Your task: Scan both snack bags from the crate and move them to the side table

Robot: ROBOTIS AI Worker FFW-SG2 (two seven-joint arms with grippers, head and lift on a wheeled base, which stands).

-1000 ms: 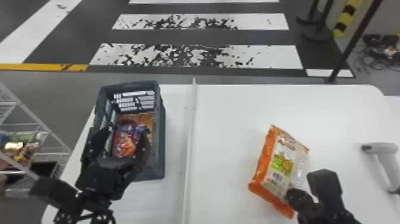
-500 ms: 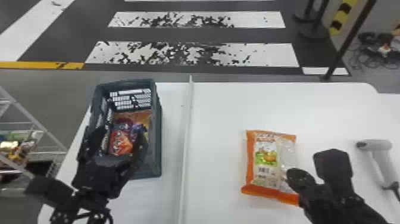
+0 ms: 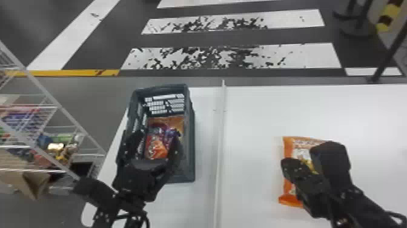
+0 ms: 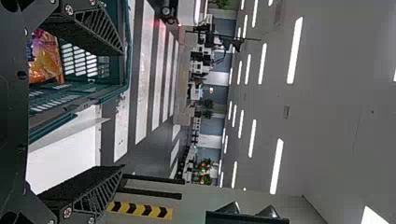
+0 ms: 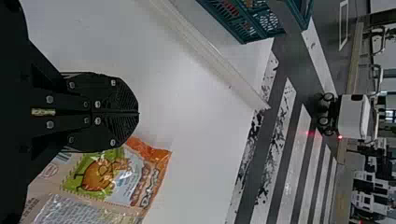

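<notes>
In the head view my left gripper is over the dark crate, fingers apart around red and purple snack packs. In the left wrist view the left gripper has nothing between its fingers; an orange and pink pack lies in the crate. An orange snack bag lies flat on the white table, partly covered by my right gripper. The right wrist view shows the right gripper with its fingers pressed together, empty, beside the bag.
A raised white strip runs front to back across the white table, between crate and bag. Wire shelving with goods stands at the left. A black post rises beyond the table's right back.
The bag has turned straighter on the table, and my right gripper has moved left over it. The head view has shifted left. My left gripper remains at the crate.
</notes>
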